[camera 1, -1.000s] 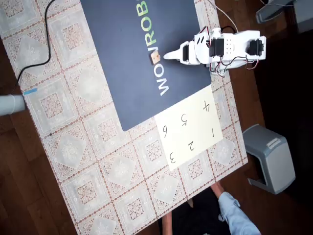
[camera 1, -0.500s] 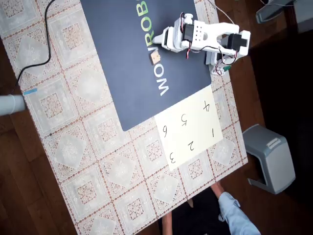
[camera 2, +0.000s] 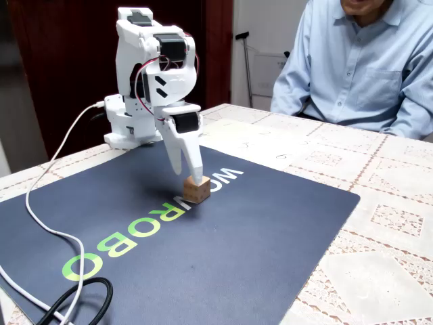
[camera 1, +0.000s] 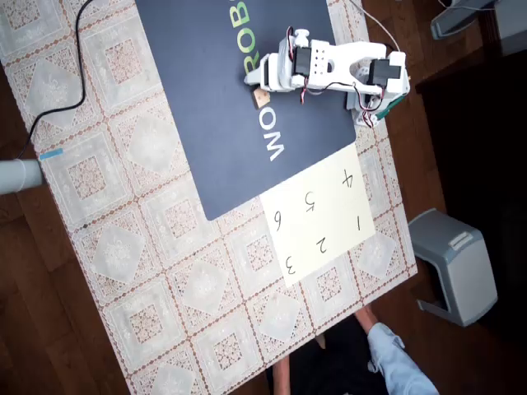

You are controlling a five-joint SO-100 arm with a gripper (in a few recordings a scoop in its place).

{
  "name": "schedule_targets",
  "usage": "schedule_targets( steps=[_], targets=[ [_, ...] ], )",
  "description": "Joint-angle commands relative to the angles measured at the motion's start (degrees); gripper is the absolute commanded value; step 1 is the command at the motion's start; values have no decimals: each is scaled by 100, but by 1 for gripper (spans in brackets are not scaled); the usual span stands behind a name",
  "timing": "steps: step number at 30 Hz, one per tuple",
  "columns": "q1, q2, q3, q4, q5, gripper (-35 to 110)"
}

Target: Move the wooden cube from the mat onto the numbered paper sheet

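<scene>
Since a second ago the gripper (camera 1: 249,78) has swung off the cube's right side, overhead view, to just above it; cube hasn't shifted.

Wooden cube (camera 1: 262,97) sits on the mat (camera 1: 206,123), on the white "WOWROBO" lettering, free of the gripper. In the fixed view the cube (camera 2: 196,189) is flat on the mat (camera 2: 270,217) with the gripper (camera 2: 191,164) tips pointing down just over its top. Fingers are about half open, nothing pinched.

Numbered paper sheet (camera 1: 321,218) lies at the mat's lower right corner in the overhead view, well apart from the cube. A person's sleeve (camera 1: 395,362) shows at the bottom edge.

Step, as I read it: pre-grasp alignment, pick not yet made. Next move calls for straddling the cube, dropping and closing, then carrying it to the sheet.
</scene>
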Motion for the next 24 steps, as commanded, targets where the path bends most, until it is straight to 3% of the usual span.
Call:
schedule_targets(
  steps=[1, 14, 19, 24],
  targets=[
    [-26, -26, -255, 105, -132, 31],
    [-334, -668, -492, 431, -615, 27],
    [-325, -923, -694, 650, -1318, 13],
    [-211, -1020, -791, 659, -1354, 10]
  ],
)
